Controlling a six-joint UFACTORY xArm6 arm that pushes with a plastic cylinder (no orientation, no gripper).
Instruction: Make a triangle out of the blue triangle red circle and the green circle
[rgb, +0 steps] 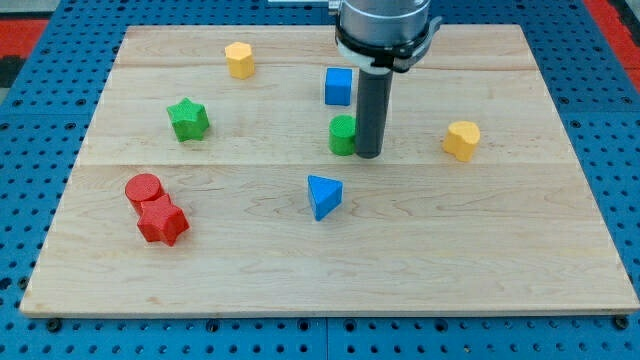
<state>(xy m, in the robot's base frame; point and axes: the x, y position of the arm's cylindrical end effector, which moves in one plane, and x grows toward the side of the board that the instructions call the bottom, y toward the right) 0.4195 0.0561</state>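
My tip (368, 154) touches the green circle (342, 135) at frame centre, the blue triangle (323, 196) just below, but the red circle (143, 189) sits far left on the bench (480, 260), so no triangle yet; no hand exists.

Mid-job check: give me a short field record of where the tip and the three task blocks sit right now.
tip: my tip at the green circle's right side, seemingly touching
green circle: board centre, below the blue cube
blue triangle: below the green circle, apart
red circle: view's left, touching the red star
triangle formed: not yet
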